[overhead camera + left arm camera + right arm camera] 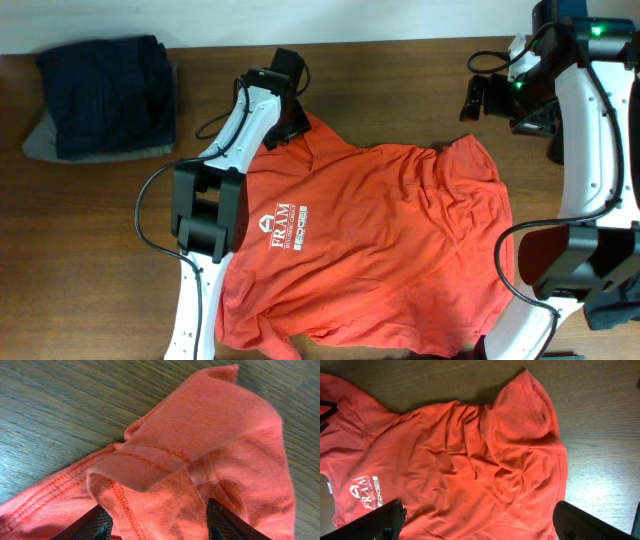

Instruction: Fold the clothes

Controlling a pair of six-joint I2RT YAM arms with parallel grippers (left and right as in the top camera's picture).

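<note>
Orange-red T-shirt [390, 240] with white lettering [285, 226] — navy and grey folded clothes [105, 95] — brown wood-grain table [400, 90]

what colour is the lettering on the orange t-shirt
White lettering on the t-shirt, clearest in the overhead view.

Surface [400, 90]: one wooden top, dark brown, with a pale strip [300, 20] behind it.

Overhead, the surface fills the frame from the left edge to the right, its fine grain running lengthwise, left to right, in a warm reddish brown. The pale strip, off-white and plain, lies along the far edge at the top of that view and meets the wood in a straight line. In the left wrist view the surface [50, 410] shows close, its grain in slanting streaks with a greyish sheen. In the right wrist view the surface [600, 435] is lighter at the right and darker toward the top left.
</note>
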